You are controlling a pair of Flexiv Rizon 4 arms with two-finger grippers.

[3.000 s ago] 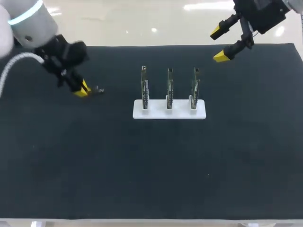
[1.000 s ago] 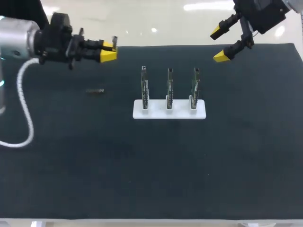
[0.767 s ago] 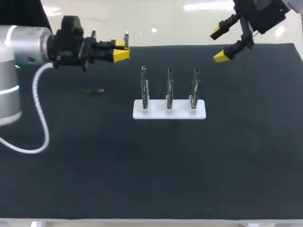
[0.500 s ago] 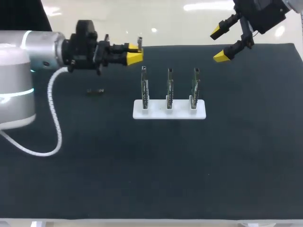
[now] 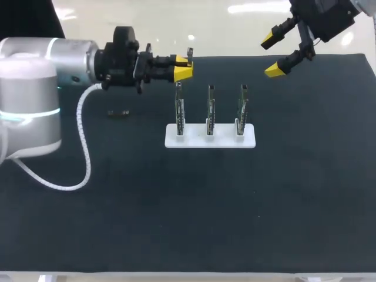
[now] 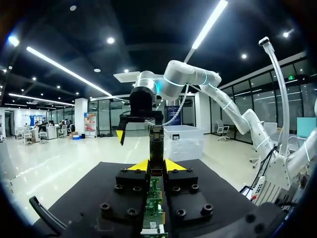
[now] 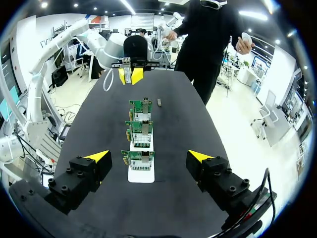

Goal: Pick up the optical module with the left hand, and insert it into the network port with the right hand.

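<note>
1. Overhead, the head view sets the left gripper [image 5: 183, 67] at upper centre-left, pinching the optical module [image 5: 189, 54]. The module's long axis runs toward the frame's top, across the fingers. Just beneath is the leftmost of three upright circuit boards [image 5: 210, 108] on a white stand [image 5: 210, 141]. The right gripper [image 5: 271, 56] gapes wide at upper right. A small dark piece [image 5: 118, 113] lies at middle left on the black table [image 5: 176, 205].
2. Left wrist view alone makes the grip plain: both yellow tips press the module's near end, and its metal end points away from them.
3. Right wrist view adds the boards lined up ahead of its wide-spread fingers. The left gripper hangs beyond them.
</note>
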